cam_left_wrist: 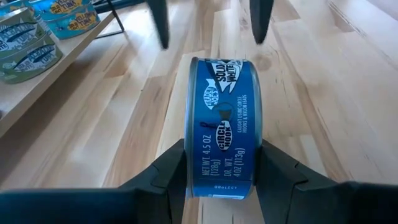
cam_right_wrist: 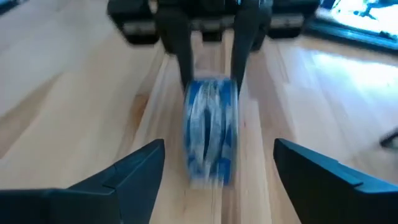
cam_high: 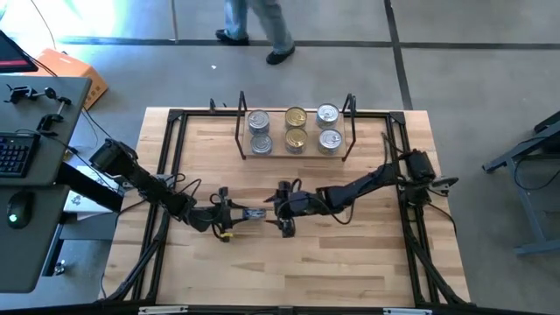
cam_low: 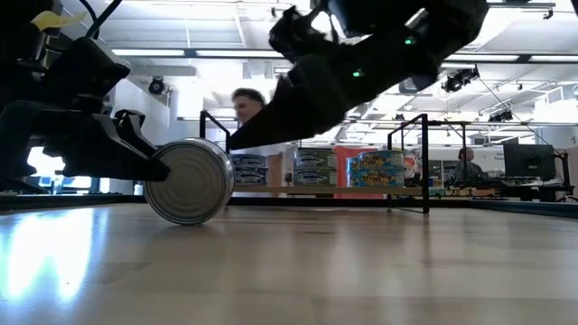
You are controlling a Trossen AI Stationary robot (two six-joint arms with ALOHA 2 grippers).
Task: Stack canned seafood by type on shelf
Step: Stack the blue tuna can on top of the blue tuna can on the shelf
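A blue-labelled tin (cam_left_wrist: 222,124) stands on edge between the fingers of my left gripper (cam_left_wrist: 221,155), near the table's middle (cam_high: 254,213). My right gripper (cam_right_wrist: 217,168) faces it from the table's right, open, with its fingers (cam_left_wrist: 163,25) short of the tin and touching nothing. The light-wood shelf (cam_high: 273,150) with black wire ends sits near the far edge. On it are several tins (cam_high: 296,118): silver lids in the left and right columns, gold in the middle. My left gripper pinches the tin by its two flat faces (cam_left_wrist: 186,162), one finger (cam_left_wrist: 168,174) on each. The fingers come level from the table's left. The tin is upright on edge, its silver face (cam_low: 190,181) showing in the low view and its lower rim (cam_low: 185,221) at the tabletop.
A black frame (cam_high: 175,157) runs around the wooden tabletop. Bare wood lies between the grippers and the shelf, and toward the near edge. A desk with a keyboard (cam_high: 13,153) stands left of the table. A person (cam_high: 258,26) walks on the floor beyond the far edge.
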